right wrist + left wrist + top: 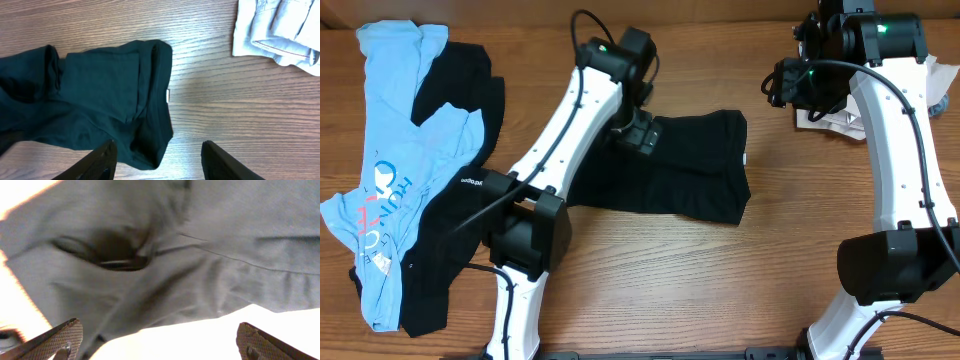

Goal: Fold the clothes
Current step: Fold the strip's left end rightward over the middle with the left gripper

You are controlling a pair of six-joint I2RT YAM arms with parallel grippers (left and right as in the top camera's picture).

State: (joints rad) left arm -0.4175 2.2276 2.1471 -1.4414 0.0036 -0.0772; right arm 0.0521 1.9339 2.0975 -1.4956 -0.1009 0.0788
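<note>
Black T-shirt (690, 165): crumpled mid-worktop (720, 280), white tag (167, 95) on its right edge
Left jaws: spread wide, empty, over the shirt's left part
Right jaws: spread, empty, off the shirt's right side
Light-blue tee (395, 150): far left, overlapping a black garment (460, 200)

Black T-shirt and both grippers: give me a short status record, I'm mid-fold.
black T-shirt: mid-table, partly folded and bunched, white tag on its right edge
left gripper: open, over the shirt's left part, nothing between the fingers
right gripper: open, empty, not touching the shirt
light-blue tee: far left, lying over the black logo garment
pale garment: crumpled, far right, apart from the shirt
</note>
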